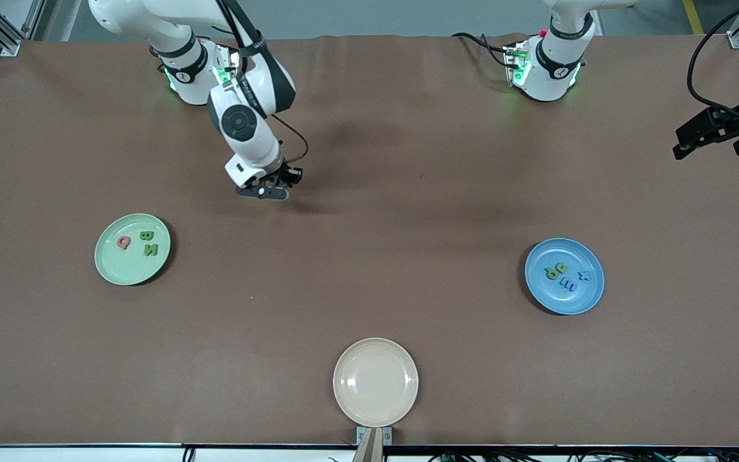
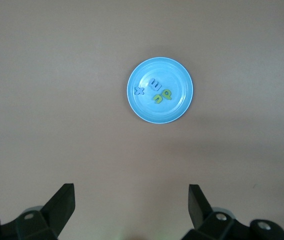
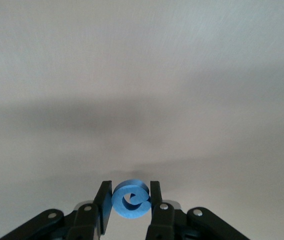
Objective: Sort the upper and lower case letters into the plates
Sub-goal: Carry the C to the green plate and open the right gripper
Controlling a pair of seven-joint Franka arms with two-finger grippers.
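Two end effectors: the right end effector [image 3: 131,200] pinches a blue letter [image 3: 130,199] above the bench [image 1: 408,192]; the left end effector [image 2: 132,205] waits, spread.

Pale mint green plate [image 1: 108,264] toward the right arm's end, carrying a red letter [image 1: 124,242] at ten o'clock and two green letters [image 1: 149,244] at two o'clock. Medium blue plate [image 1: 584,300] toward the left arm's end, holding two green letters [image 1: 556,269] and two blue letters [image 1: 574,281] near centre. One blue letter [image 3: 130,199], curled round, pinched flat between the right gripper [image 3: 130,207] fingers above bare table.
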